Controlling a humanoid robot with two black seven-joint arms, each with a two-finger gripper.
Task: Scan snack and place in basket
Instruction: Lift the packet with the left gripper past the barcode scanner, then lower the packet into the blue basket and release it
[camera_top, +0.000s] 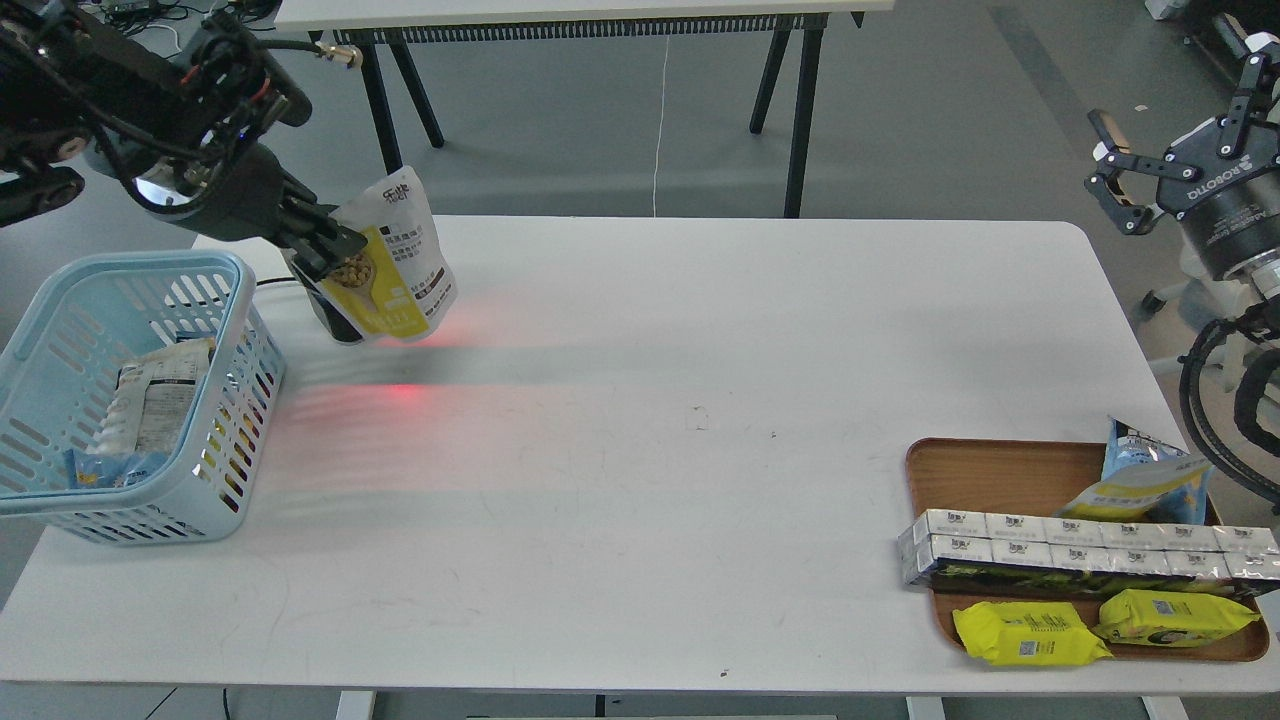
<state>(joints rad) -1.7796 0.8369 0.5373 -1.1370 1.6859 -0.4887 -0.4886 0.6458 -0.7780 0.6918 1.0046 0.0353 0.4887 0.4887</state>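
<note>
Nearest the robot, on the white tabletop (640, 450), a wooden tray (985, 475) sits well to the right of the basket (215, 500), carrying two yellow packets (1030, 632), a row of silvery boxes (1080, 545) and a blue-and-yellow bag (1140, 480). The light blue basket is at the left edge with a couple of packets already inside. Just beyond it and a bit right, the left tool (322, 245) is clamped on the snack pouch (400, 265), which hangs tilted above the tabletop, red light glowing below. Far off to the right of the basket, the right tool (1115, 180) hangs off the tabletop, fingers spread, holding nothing.
</note>
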